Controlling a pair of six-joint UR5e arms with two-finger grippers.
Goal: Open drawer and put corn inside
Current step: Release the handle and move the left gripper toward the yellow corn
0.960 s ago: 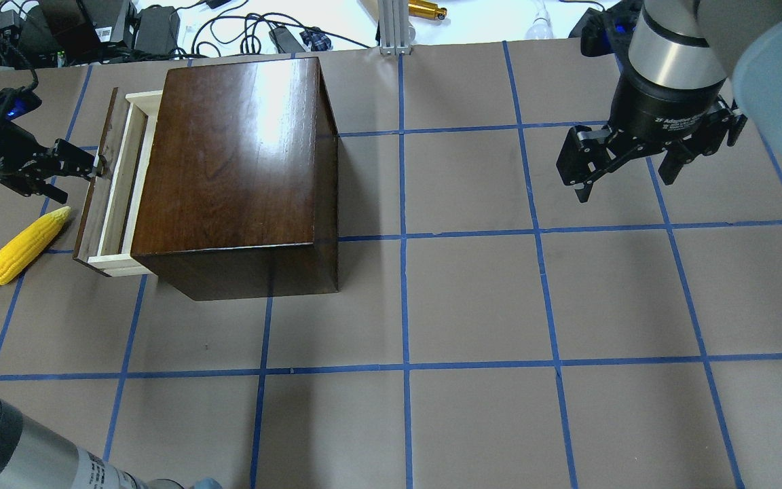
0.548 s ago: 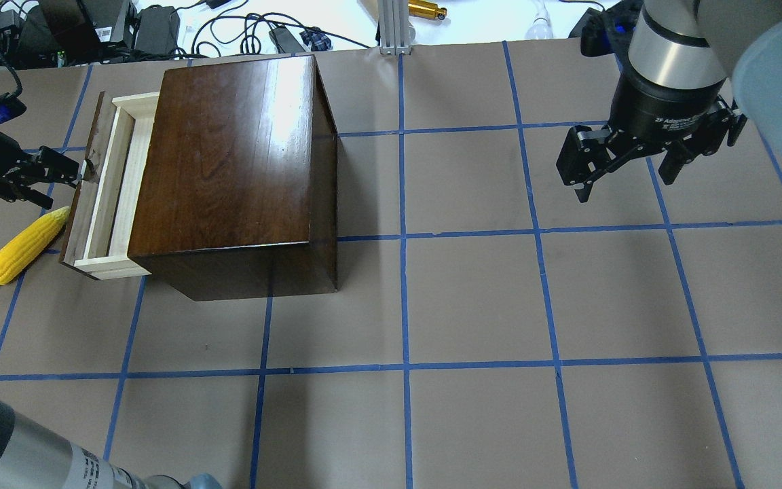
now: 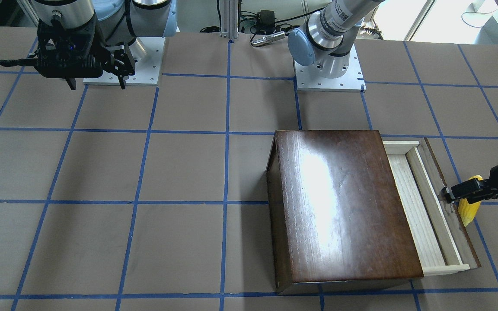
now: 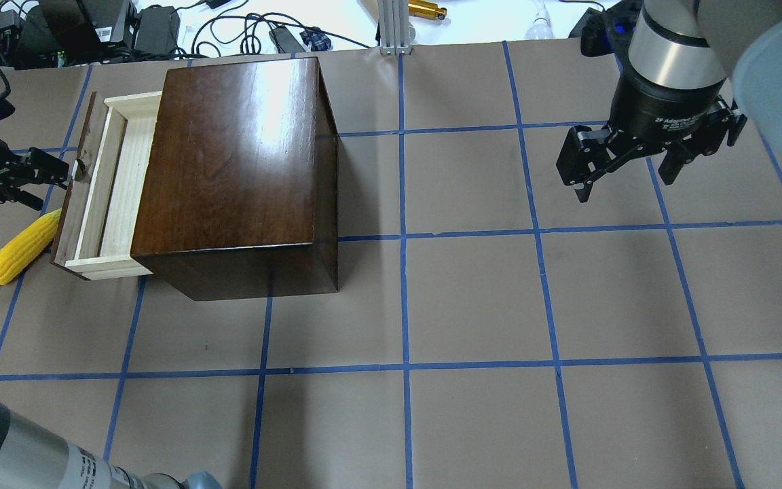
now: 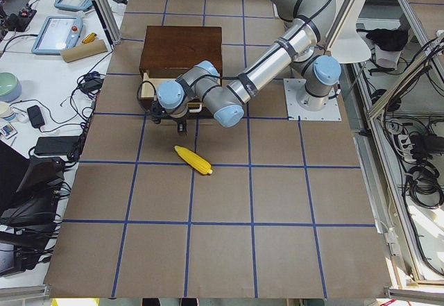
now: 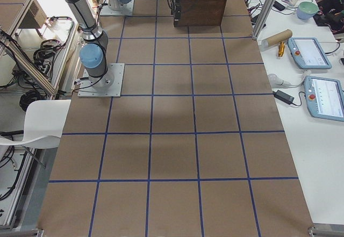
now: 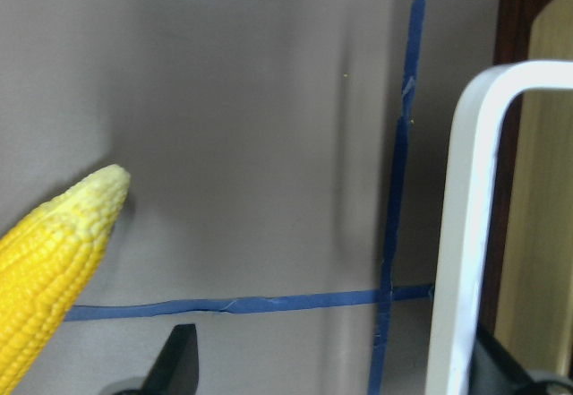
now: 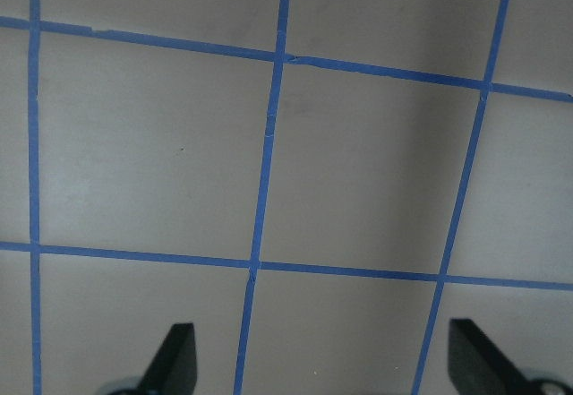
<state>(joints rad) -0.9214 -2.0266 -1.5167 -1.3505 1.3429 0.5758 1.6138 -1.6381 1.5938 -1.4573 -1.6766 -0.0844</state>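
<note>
On the table [image 4: 472, 299], corn [image 4: 21, 248] just beside left gripper [image 4: 55, 191]

Ovhd, front cams: opp. sides, looking down; share drawer [image 4: 123, 183].

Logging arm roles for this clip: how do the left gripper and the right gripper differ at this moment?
The left gripper is at the drawer front, one finger against its handle. The right gripper hangs over the table, far from the box. The left gripper reaches mostly downward, low; the right gripper points downward. Shared: both wrist views show fingers spread apart.
</note>
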